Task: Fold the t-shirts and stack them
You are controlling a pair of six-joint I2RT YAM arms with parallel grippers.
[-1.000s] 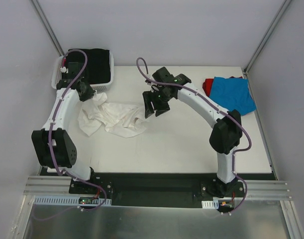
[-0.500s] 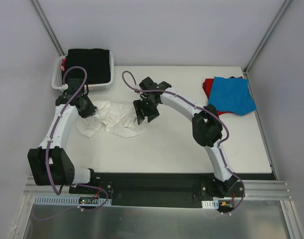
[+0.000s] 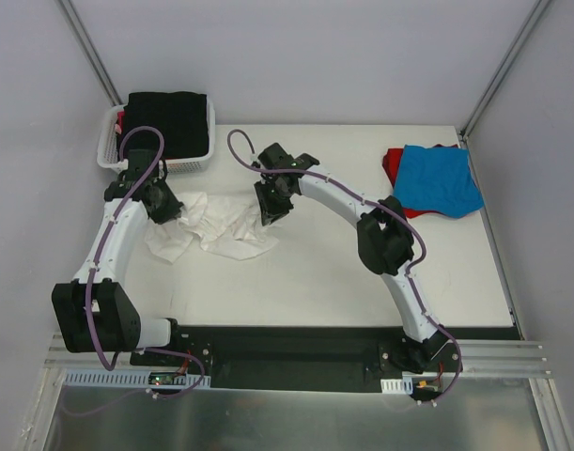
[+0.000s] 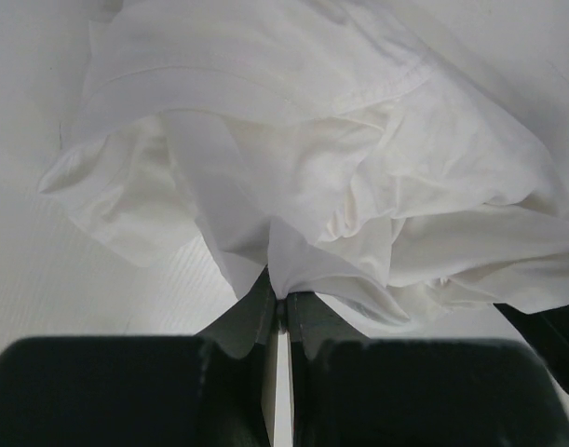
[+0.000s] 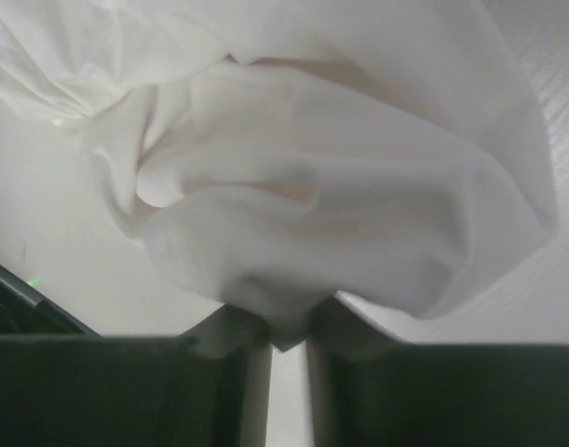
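Honestly, left claw [image 4: 279, 300] and right claw [image 5: 286, 337] each pinch only a bunched fold of the white t-shirt [image 3: 221, 227], so spreading it could slip or tangle.

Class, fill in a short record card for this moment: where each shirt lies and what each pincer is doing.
white t-shirt: crumpled, unfolded, on the left half of the table
left pincer: shut on a fold at the shirt's left side
right pincer: closed on bunched cloth at the shirt's right side
blue t-shirt: far right, lying on top of the red t-shirt
black t-shirt: in the basket, far left corner
folding: not yet begun on the white one
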